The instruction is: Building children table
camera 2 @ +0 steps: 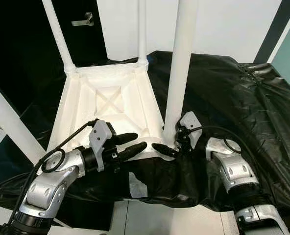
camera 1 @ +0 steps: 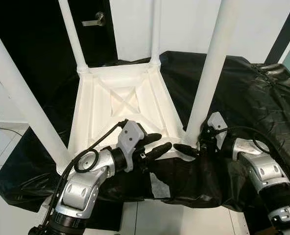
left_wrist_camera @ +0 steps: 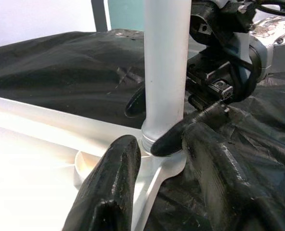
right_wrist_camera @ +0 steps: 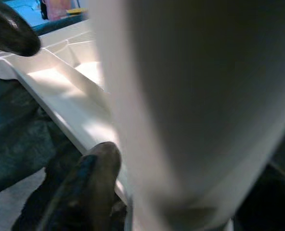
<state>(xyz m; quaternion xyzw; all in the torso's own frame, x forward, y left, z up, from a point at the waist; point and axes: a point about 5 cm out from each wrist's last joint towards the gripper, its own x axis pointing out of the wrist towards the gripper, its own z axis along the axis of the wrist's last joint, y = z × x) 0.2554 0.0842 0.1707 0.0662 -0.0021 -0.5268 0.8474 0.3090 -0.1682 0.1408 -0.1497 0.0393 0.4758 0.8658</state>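
Table [camera 1: 120, 105] upside down | right gripper [camera 2: 170, 142] clasps leg [camera 2: 179, 73] (near corner)

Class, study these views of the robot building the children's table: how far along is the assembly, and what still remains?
Done: the upturned white tabletop lies on the black cover with four white legs standing in its corners. In hand: the right gripper is around the base of the near right leg, likely tightening it; the left gripper is open beside that corner. Left: finishing that leg and, presumably, turning the table upright.
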